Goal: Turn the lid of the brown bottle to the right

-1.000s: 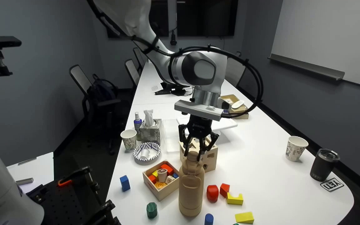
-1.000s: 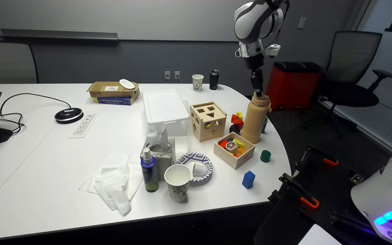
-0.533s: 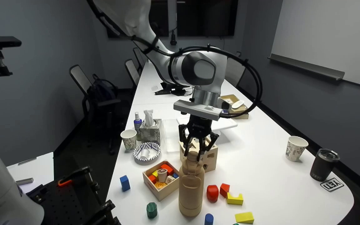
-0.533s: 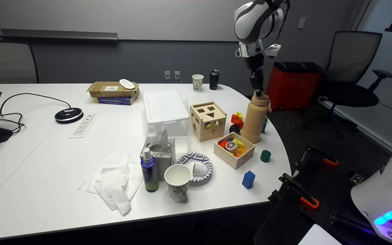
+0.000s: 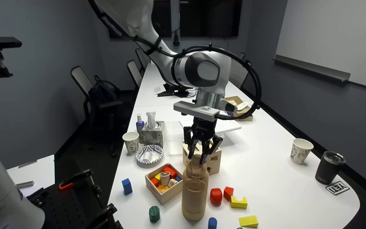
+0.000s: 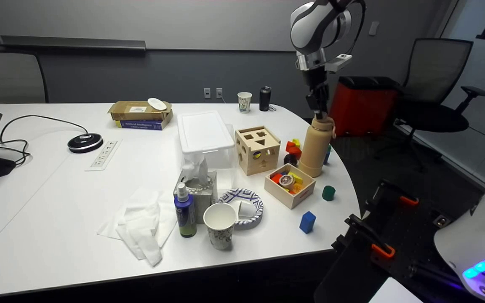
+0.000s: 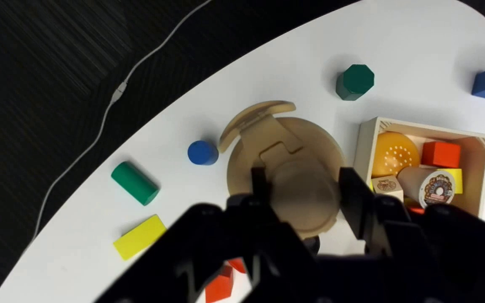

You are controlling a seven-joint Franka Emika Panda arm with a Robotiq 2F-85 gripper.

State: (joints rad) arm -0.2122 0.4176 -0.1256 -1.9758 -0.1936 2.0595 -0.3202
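gripper (image 7: 303, 183) around lid (image 7: 305, 200) — bottle (image 5: 194, 198) upright

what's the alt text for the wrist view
The gripper, seen from above, has dark fingers on both sides of the lid of the brown bottle. A wooden box of mixed pieces sits at right; loose coloured blocks dot the white table.

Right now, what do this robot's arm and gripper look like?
The arm is smooth, rounded and mostly white, with grey and black joint parts and a looping black cable strapped along it. A silvery collar and a pale, slab-like bar sit above the gripper, which is black with two jointed fingers. The white base shows glowing blue lights. No lettering is legible on the arm.
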